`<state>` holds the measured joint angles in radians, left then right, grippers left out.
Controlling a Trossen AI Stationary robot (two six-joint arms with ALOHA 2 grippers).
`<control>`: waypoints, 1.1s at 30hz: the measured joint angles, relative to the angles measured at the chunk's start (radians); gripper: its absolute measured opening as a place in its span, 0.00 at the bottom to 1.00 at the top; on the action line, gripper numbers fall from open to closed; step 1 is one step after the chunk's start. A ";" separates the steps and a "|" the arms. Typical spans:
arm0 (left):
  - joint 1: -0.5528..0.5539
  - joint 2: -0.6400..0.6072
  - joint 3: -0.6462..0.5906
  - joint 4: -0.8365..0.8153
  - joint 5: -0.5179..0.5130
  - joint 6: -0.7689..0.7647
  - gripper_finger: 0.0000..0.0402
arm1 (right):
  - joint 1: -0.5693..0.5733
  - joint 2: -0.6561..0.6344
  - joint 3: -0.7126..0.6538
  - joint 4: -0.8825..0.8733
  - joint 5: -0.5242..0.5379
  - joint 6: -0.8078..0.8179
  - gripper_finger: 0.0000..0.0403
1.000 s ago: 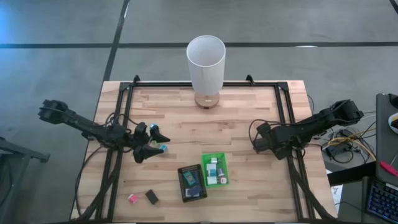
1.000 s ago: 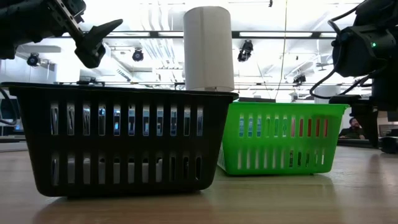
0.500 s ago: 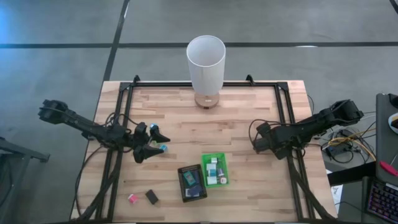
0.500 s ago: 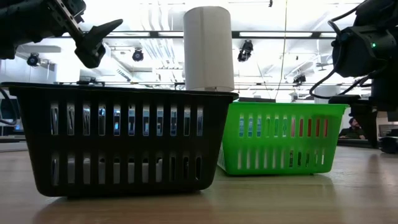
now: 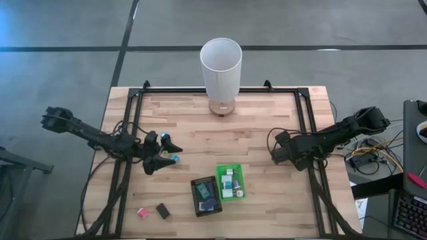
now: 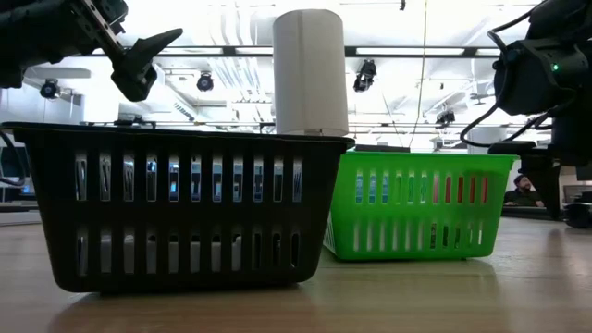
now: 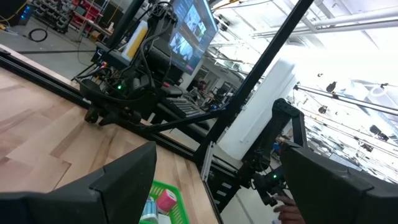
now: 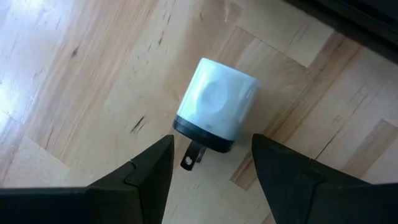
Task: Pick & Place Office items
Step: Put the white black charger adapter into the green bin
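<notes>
From my station, the worry was the right gripper [image 5: 275,155], near the desk's right edge: its jaws stood partly spread over a white plug adapter [image 8: 214,106] lying on the wood, and closing off-centre could have skidded it away. The left gripper [image 5: 165,153], jaws spread wide and empty, hung near the left edge beside a small teal item [image 5: 175,159]. The black tray [image 5: 205,195] and green tray [image 5: 230,182] near the front edge each held several small items; a pink block [image 5: 141,213] and black block [image 5: 163,211] lay loose toward the front-left corner.
</notes>
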<state>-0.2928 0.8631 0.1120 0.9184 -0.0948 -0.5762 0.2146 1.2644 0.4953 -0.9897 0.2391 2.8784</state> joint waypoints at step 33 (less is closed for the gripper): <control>0.000 0.000 0.000 0.000 0.000 0.000 0.85 | -0.006 0.032 -0.016 0.007 0.054 0.001 0.49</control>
<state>-0.2924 0.8627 0.1123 0.9184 -0.0948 -0.5762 0.2089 1.2962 0.4793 -0.9824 0.2928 2.8794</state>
